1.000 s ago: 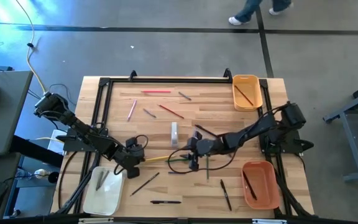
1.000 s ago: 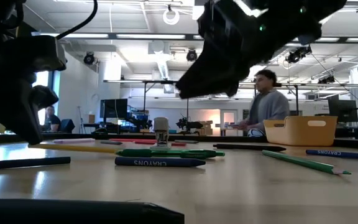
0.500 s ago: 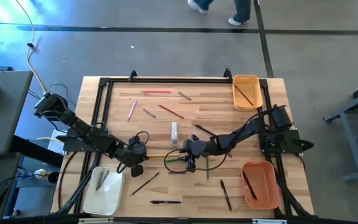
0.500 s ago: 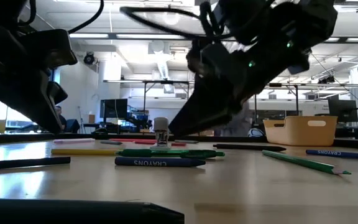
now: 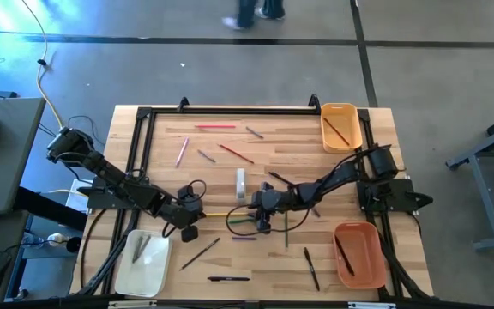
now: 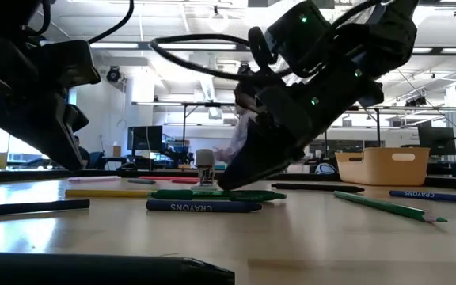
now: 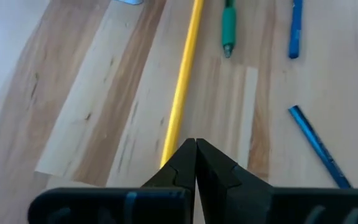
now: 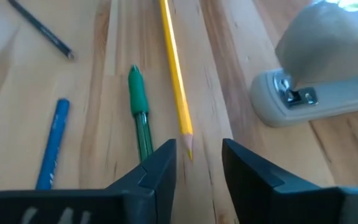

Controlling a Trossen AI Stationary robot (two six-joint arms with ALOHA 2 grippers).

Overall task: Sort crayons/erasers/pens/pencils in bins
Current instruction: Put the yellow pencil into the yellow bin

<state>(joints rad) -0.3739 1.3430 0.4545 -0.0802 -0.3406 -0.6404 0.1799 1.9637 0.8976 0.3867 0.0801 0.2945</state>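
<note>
Wooden table [image 5: 230, 176] on grey floor, left tool [image 7: 195, 163] closed empty, right tool [image 8: 197, 163] parted around yellow pencil [image 8: 174, 74] tip.

A pale grey stapler [image 5: 240, 183] stands near the middle of the wooden worktop [image 5: 256, 266]; in the right wrist view its metal mouth shows [image 8: 319, 74], and in the low view it stands small and upright at the far side [image 6: 205, 167]. A black metal frame [image 5: 230, 109] runs along the worktop's edges. On the grey floor a yellow cable [image 5: 43, 81] trails toward a grey side desk [image 5: 3, 154]. A person's legs [image 5: 251, 12] show on the floor beyond the worktop. The low view shows monitors [image 6: 144, 139] and ceiling lamps [image 6: 217, 20] in the room behind.
</note>
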